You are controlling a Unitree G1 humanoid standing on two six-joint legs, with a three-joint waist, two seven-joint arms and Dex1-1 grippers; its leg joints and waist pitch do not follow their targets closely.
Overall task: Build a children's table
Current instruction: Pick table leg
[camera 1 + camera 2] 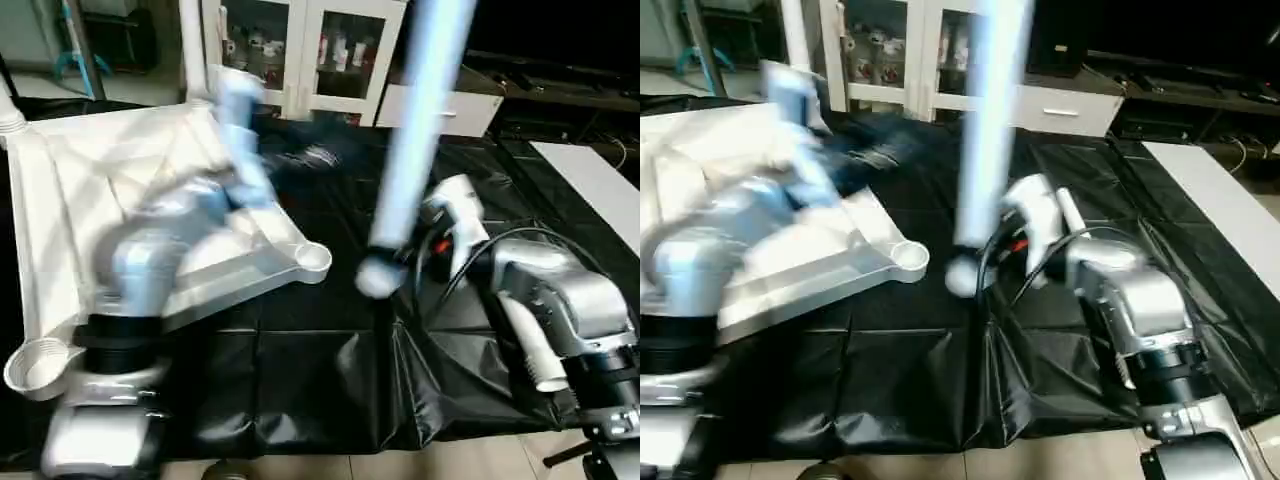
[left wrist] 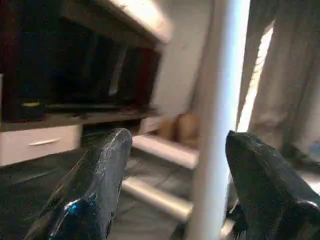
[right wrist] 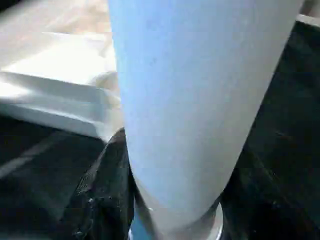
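Note:
The children's table top [image 1: 90,190] lies upside down on the left, ribs up, with round corner sockets [image 1: 315,258]. One white leg [image 1: 190,40] stands upright at its far corner. My right gripper [image 1: 428,238] is shut on another white leg [image 1: 420,130], held nearly upright with its lower end [image 1: 375,275] just right of the near socket. In the right wrist view that leg [image 3: 200,100] sits against a black finger [image 3: 107,190]. My left gripper [image 1: 235,100] is blurred above the top. Its fingers [image 2: 95,190] stand wide apart, and a white leg [image 2: 217,120] shows in the gap.
Black cloth [image 1: 300,370] covers the worktable, wrinkled near the front edge. A flat white board [image 1: 590,185] lies at the far right. A white cabinet with glass doors [image 1: 300,50] stands behind the table.

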